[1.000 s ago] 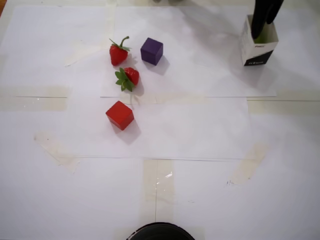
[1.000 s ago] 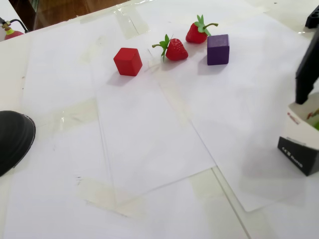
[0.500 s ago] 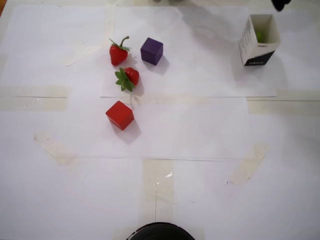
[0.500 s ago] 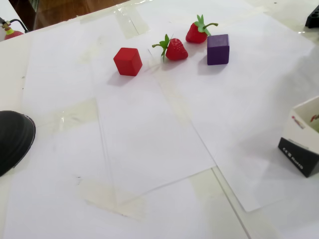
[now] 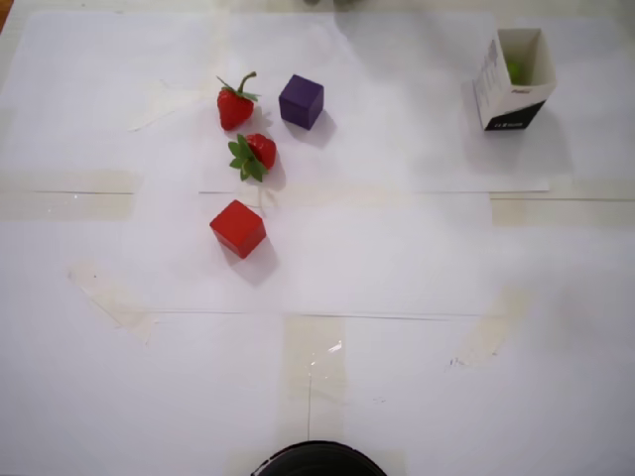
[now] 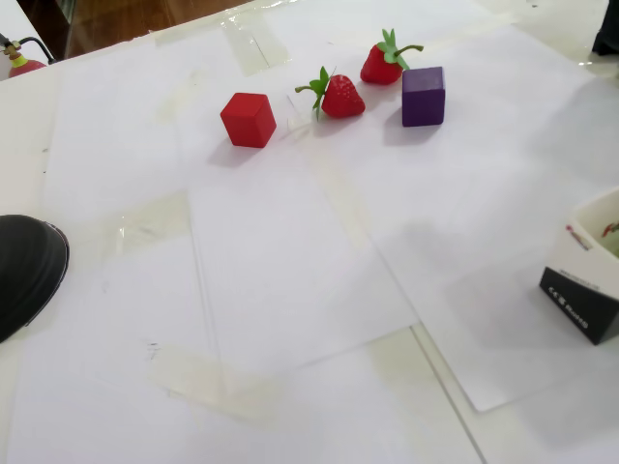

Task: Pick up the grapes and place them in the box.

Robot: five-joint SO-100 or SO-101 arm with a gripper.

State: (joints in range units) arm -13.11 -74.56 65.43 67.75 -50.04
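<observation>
The box (image 5: 489, 87), a small white carton with a black band at its base, stands at the far right of the overhead view. Light-green grapes (image 5: 514, 71) show inside its open mouth; I cannot tell how many. In the fixed view the box (image 6: 578, 259) is cut by the right edge, with only a sliver of its inside showing. No grapes lie on the paper. The gripper is out of both views.
Left of centre lie two strawberries (image 5: 235, 103) (image 5: 254, 153), a purple cube (image 5: 301, 101) and a red cube (image 5: 238, 228). A black round object (image 5: 317, 461) sits at the near edge. A dark shape (image 6: 609, 29) enters the fixed view's top right corner.
The black gripper, reaching into the box a second ago, has lifted out and left both views. The box and the green inside it stay put.
</observation>
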